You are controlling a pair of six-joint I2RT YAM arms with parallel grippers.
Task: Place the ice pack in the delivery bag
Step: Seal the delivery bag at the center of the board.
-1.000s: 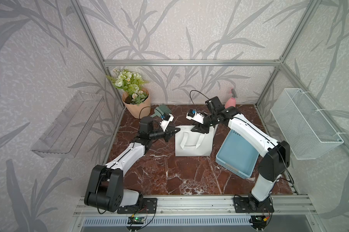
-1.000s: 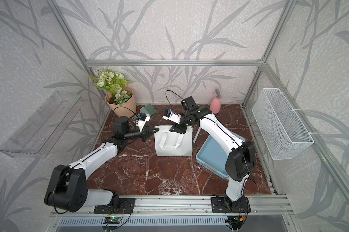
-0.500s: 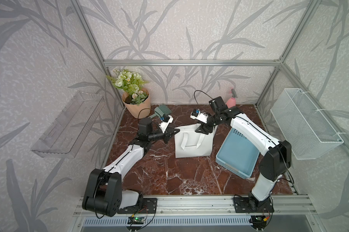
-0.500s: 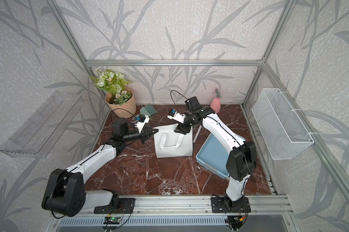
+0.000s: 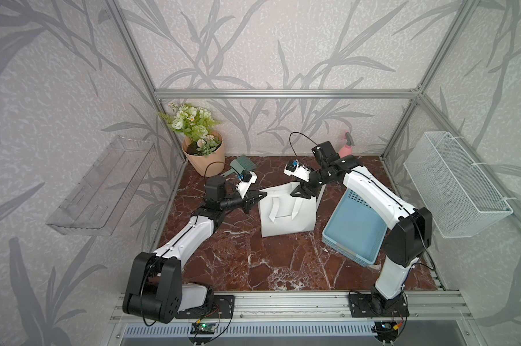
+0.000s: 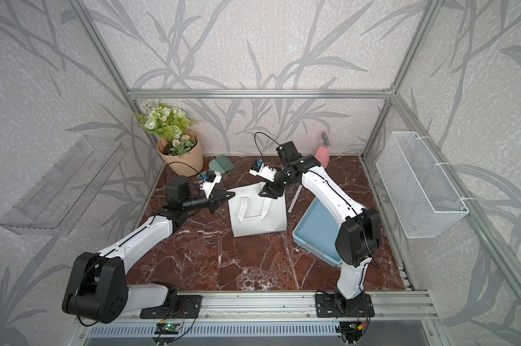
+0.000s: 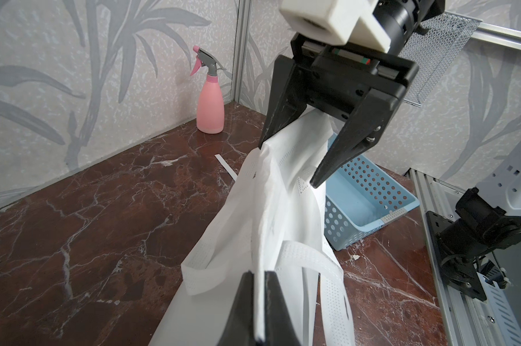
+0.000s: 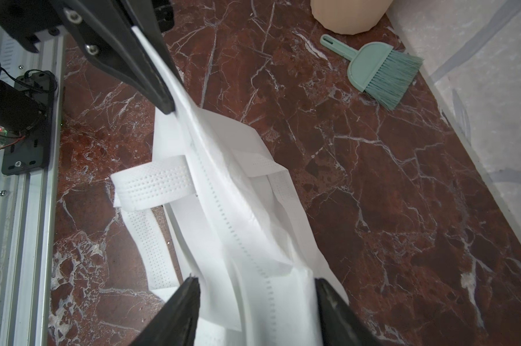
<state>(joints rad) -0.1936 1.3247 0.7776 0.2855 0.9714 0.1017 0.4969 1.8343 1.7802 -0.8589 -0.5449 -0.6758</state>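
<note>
Ice pack: not visible in any view. Not on the marble tabletop [image 5: 253,263], not in the blue perforated tray [image 5: 346,251], and the bag's inside is hidden.

Delivery bag [image 5: 286,209] stands mid-table between the arms, just beside the tray. Its mouth is collapsed flat, and the top rim forms one ridge running from gripper to gripper.

Left gripper [image 7: 258,274] is pressed together, pinching its end of the rim. Right gripper [image 7: 289,163] is at the opposite end with jaws spread, straddling the rim. One fingertip [image 7: 266,131] touches the fabric edge; I see no clamp.

Judgement: the mouth needs pulling apart across that ridge before anything goes in. The right arm is the free one and nearer the tray. The loop handles [image 8: 154,185] droop on both sides, so snag risk.
</note>
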